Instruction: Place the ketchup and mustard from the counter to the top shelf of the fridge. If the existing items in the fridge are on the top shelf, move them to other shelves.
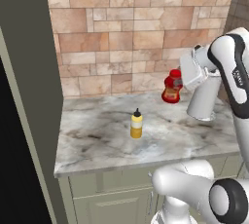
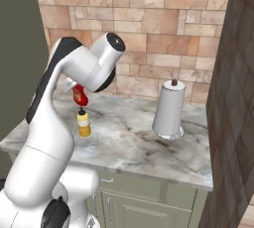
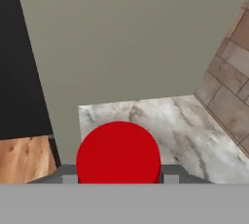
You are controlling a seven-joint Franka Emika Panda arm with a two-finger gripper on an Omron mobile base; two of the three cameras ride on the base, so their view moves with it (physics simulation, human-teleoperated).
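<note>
Ketchup (image 3: 118,152) is sitting clamped in gripper (image 3: 118,179), tilting above counter (image 1: 97,135); next carrying it fridgeward.

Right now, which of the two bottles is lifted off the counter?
The ketchup, the squat red bottle held in the gripper above the counter. The mustard, the slim yellow one with a black nozzle, stands on the marble.

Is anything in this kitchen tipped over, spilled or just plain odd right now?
Nothing is spilled or broken. The one oddity: the ketchup hangs in the air above the counter, tilted, clamped in the gripper. The mustard stands upright, and so does the paper towel roll.
</note>
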